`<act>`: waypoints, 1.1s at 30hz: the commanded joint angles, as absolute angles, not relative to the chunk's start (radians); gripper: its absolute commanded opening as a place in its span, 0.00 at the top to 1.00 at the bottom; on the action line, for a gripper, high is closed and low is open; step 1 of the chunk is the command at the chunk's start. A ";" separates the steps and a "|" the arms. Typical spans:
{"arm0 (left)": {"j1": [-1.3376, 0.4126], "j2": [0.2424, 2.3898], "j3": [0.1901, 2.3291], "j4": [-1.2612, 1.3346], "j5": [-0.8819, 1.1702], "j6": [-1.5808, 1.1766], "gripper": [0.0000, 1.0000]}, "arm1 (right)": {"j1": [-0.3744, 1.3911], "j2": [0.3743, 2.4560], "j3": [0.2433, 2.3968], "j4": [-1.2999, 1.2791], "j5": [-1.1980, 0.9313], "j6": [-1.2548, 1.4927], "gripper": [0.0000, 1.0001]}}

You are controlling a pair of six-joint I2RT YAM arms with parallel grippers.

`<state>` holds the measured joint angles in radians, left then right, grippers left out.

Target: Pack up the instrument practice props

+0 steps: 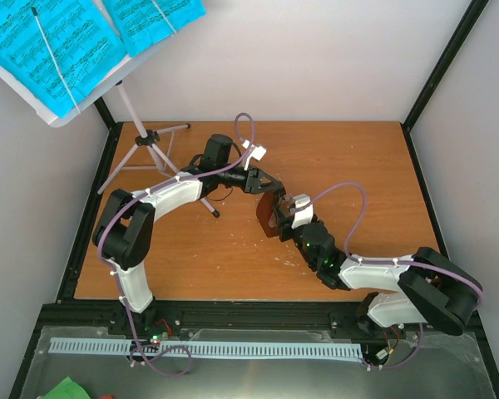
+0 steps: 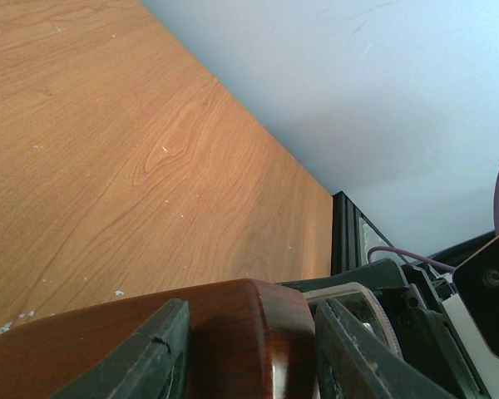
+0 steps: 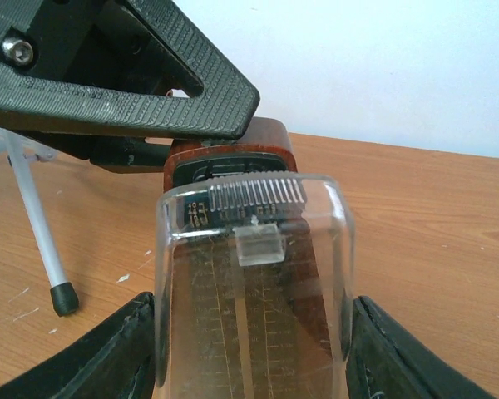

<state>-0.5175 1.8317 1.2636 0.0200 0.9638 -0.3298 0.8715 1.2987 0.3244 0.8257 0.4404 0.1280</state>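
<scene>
My right gripper [image 3: 254,370] stands roughly half open, its jaws pressed against both sides of the clear plastic cover [image 3: 254,266], which lies over the scale face of the small brown pyramid metronome [image 1: 269,218]. My left gripper [image 2: 251,357], set a little narrower, clamps the metronome's glossy wooden body from the opposite end. I judge that one arm steadies the body so the other can seat the cover, though I cannot tell whether it is fully home. We meet near the middle of the wooden table [image 1: 358,166]. Well apart, at the far left corner, the silver tripod music stand [image 1: 145,145] stands upright with the bright blue sheet-music pages [image 1: 50,50] on its desk, not yet packed.
</scene>
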 commanded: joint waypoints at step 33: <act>-0.522 1.855 1.253 -0.079 0.870 -0.329 0.58 | 0.914 1.403 0.316 1.015 0.530 0.100 0.66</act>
<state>-0.5175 1.8297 1.2640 0.0181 0.9600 -0.3305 0.8906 1.3773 0.3050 0.9695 0.5045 0.0937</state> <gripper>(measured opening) 0.417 0.539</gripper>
